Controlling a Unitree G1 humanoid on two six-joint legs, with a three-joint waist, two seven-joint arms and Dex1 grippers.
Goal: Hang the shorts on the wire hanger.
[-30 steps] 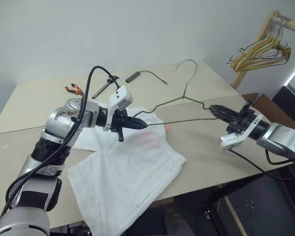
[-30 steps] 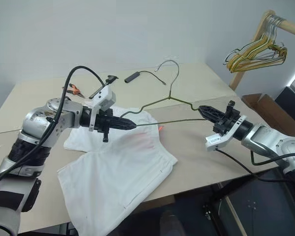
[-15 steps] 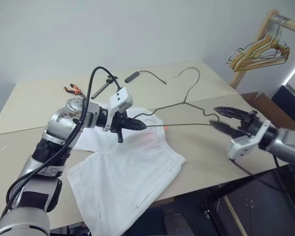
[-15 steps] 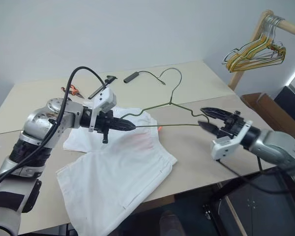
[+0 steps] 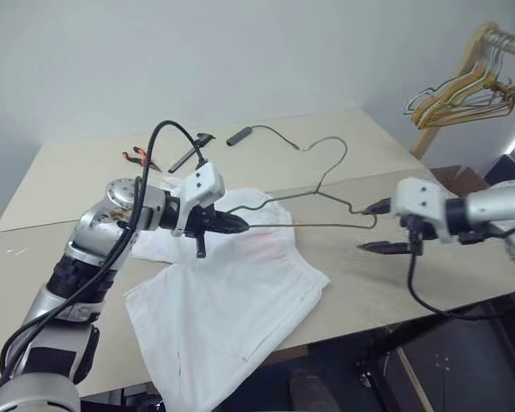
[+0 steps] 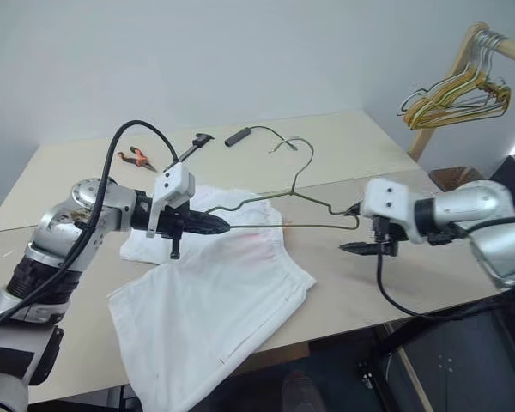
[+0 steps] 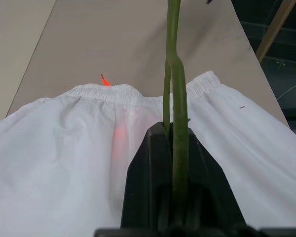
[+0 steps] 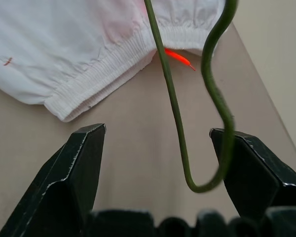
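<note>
I keep left gripper (image 5: 238,225) clamped on thin grey-olive wire hanger (image 5: 326,225) above white cloth shorts (image 5: 232,300) — right gripper (image 8: 158,163) gapes (empty), bend between fingers for regrasp.

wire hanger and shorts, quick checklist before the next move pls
1. Left gripper shut on the thin grey-olive wire hanger: ok.
2. Right gripper fingers spread, hanger's end bend between them, not clamped: ok.
3. White cloth shorts flat on the beige table: ok.
4. Shorts threaded on the hanger: not ok.
5. Hanger's end in the waistband: not ok.
</note>
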